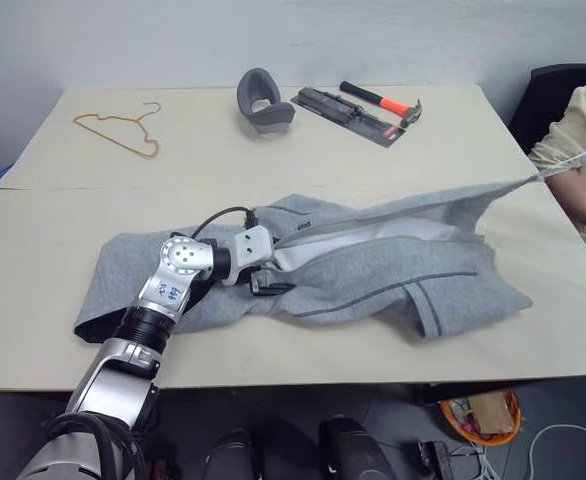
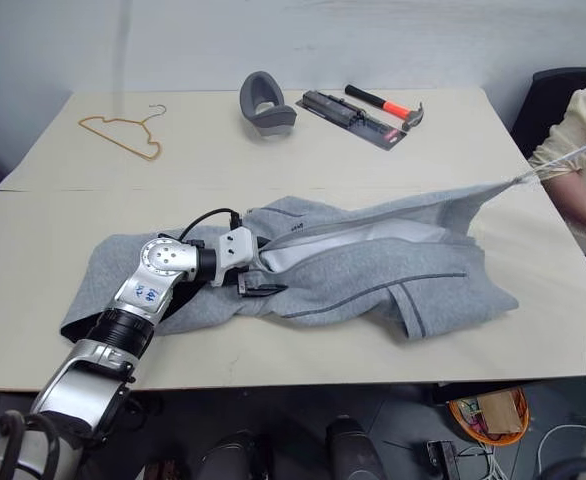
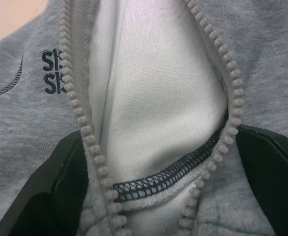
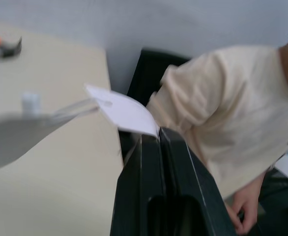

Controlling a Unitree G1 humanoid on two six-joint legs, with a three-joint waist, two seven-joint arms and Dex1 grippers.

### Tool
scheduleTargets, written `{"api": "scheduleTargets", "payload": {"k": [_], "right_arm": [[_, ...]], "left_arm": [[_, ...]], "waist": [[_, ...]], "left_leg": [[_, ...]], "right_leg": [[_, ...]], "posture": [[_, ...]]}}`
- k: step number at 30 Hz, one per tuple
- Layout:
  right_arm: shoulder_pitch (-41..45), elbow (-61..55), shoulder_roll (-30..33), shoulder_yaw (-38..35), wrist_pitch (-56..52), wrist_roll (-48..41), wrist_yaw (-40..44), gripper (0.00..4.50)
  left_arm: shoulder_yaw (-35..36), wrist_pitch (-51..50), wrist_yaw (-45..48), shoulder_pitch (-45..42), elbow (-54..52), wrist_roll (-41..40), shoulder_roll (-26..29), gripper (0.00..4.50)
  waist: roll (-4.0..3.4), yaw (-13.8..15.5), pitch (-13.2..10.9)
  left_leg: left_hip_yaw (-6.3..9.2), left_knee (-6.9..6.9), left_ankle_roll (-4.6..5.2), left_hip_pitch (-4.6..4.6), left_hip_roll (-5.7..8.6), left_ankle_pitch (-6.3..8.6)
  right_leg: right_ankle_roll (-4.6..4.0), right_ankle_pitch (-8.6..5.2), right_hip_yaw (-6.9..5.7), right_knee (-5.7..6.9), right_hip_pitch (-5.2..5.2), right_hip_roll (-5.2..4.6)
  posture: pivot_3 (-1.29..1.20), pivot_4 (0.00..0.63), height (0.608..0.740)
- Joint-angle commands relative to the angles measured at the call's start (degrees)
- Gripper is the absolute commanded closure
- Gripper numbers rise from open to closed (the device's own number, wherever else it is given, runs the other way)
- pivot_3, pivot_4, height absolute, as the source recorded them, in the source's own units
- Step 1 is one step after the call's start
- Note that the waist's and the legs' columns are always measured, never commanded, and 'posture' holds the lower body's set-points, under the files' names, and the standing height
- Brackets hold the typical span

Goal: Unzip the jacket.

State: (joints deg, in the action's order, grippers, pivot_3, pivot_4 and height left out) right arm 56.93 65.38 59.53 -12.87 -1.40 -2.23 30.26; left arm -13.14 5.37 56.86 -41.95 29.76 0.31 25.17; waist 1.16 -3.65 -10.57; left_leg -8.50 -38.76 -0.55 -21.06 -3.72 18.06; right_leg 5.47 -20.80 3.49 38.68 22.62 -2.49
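Observation:
The light grey jacket lies crumpled across the table, its front zipper parted so the white inner fleece shows. My left gripper rests on it near the small dark logo. It is open, and its black fingers stand wide on either side of the two rows of zipper teeth. My right gripper is shut on a white paper tag. A thin cord runs taut from the tag to the jacket's far right corner, beyond the table's right edge.
A person in a cream top sits at the table's right end by a black chair. At the back lie a wire hanger, a grey neck pillow, a black package and a hammer.

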Motion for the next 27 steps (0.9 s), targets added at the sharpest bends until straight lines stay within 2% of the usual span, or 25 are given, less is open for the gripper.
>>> {"api": "scheduleTargets", "payload": {"k": [1,3,6,8,12,17,22,25,27], "right_arm": [[-3.5,-2.5,-0.7,2.6,0.4,1.9,2.6,4.44],[-4.9,-3.5,-0.5,3.1,0.4,2.0,4.3,4.44],[-6.4,-5.2,0.3,3.9,-0.9,1.8,8.3,3.78],[-7.8,-6.7,1.5,4.8,-0.6,2.7,11.2,3.15],[-10.9,-11.4,6.1,4.7,-1.7,1.3,20.9,1.76],[-18.5,-17.3,14.5,1.9,-1.8,-3.2,37.5,0.07],[-31.6,-25.3,21.6,-8.8,-11.2,-15.1,58.9,0.02],[-42.7,-30.5,24.8,-16.2,-19.2,-23.3,62.2,0.02],[-47.7,-33.1,24.8,-20.7,-21.0,-25.6,62.2,0.02]], "left_arm": [[0.2,-2.1,-0.3,1.5,0.9,0.7,0.7,0.00],[0.8,-2.4,0.1,1.3,0.7,0.3,1.2,0.00],[2.4,-5.1,2.0,1.4,-2.3,-1.9,2.5,0.00],[3.8,-9.4,4.9,1.9,-6.1,-4.8,4.3,0.00],[6.7,-17.1,11.9,2.5,-13.2,-10.2,11.3,0.00],[13.1,-27.1,22.0,-0.3,-15.5,-18.1,23.7,0.00],[17.5,-34.7,31.0,-5.1,-11.0,-22.7,35.1,0.00],[18.9,-35.1,33.6,-5.9,-8.9,-23.7,39.2,0.00],[19.2,-34.4,33.2,-5.7,-8.3,-23.9,40.6,0.00]], "waist": [[-0.01,-0.1,0.0],[-0.17,-0.3,0.0],[-0.28,-0.8,0.0],[-0.28,-1.2,0.0],[-0.30,-1.4,0.0],[-0.34,-1.3,-0.1],[-0.25,-1.1,-0.1],[-0.24,-1.1,-0.1],[-0.23,-1.1,-0.1]], "left_leg": [[-0.03,0.00,0.00,0.01,0.01,0.00],[-0.03,0.00,0.00,0.00,0.02,0.00],[-0.07,0.00,0.00,0.00,0.02,0.00],[-0.03,0.02,-0.01,-0.01,-0.03,-0.01],[-0.02,0.19,-0.10,-0.02,-0.07,-0.02],[-0.04,0.25,-0.10,-0.06,-0.05,-0.02],[-0.01,0.22,-0.06,-0.04,0.00,0.00],[-0.02,0.24,-0.01,-0.01,0.04,0.03],[0.01,0.26,0.00,0.00,0.01,0.04]], "right_leg": [[0.00,0.00,0.00,0.02,0.01,-0.01],[0.01,0.00,-0.02,0.05,0.03,0.00],[0.01,0.00,-0.05,0.06,0.05,0.01],[0.01,0.00,-0.05,0.06,0.05,0.05],[0.01,-0.01,-0.06,0.01,0.12,0.12],[0.01,-0.01,-0.09,-0.07,0.17,0.10],[0.01,-0.01,-0.20,-0.17,0.08,0.17],[0.02,-0.01,-0.18,-0.22,0.04,0.12],[0.02,-0.01,-0.13,-0.25,0.03,0.02]], "posture": [[0.00,0.150,0.740],[0.00,0.150,0.740],[0.00,0.150,0.740],[0.00,0.150,0.740],[0.00,0.150,0.740],[0.00,0.150,0.740],[0.00,0.150,0.740],[0.00,0.150,0.740],[0.00,0.150,0.740]]}}
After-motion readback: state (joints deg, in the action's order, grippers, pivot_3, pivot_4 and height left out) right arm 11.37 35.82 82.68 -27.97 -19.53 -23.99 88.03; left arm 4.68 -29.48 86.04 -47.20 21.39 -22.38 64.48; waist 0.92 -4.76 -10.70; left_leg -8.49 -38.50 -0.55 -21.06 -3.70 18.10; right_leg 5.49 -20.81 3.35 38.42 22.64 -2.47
